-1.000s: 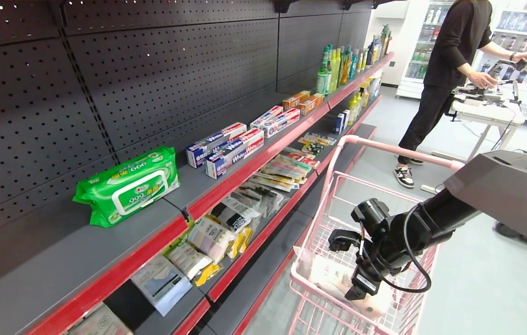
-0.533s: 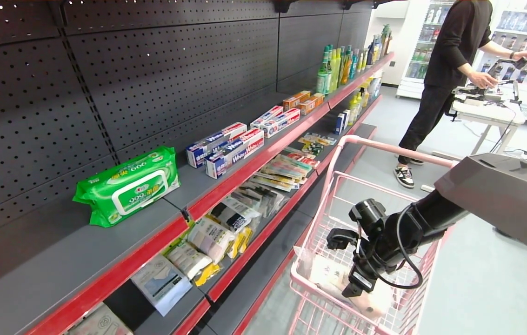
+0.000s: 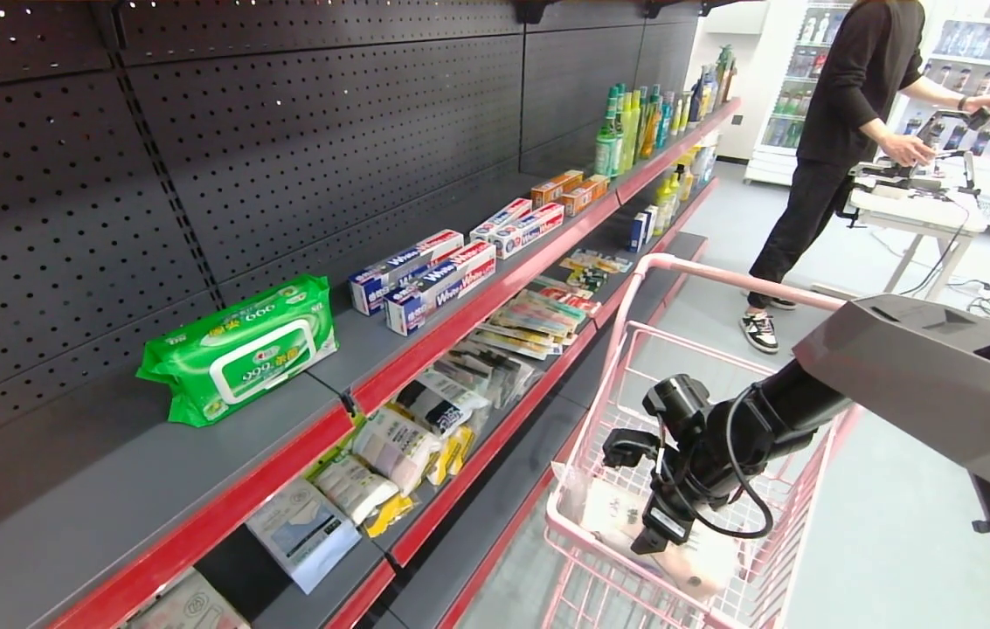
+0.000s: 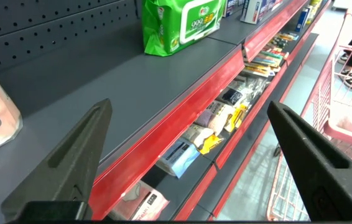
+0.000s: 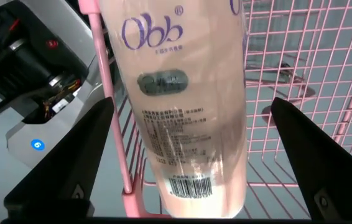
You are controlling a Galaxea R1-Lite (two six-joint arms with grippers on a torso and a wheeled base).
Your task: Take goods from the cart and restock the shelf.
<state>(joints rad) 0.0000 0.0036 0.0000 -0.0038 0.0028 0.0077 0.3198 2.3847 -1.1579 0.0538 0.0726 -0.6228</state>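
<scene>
Grey shelf [image 3: 110,472], green wipes pack [image 3: 241,349], toothpaste boxes [image 3: 438,284], bottles [image 3: 634,127]

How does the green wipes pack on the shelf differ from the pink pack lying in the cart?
The green wipes pack is bright green with a white lid; the pink pack is pale pink. The green wipes pack sits on the shelf; the pink pack lies in the cart. The green wipes pack is flat and wide, the pink pack long and rounded. Both are soft plastic-wrapped packs.

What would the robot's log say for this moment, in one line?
right gripper: open, over pink pack in cart | left gripper: open, empty, by shelf | stage: pre-grasp
</scene>
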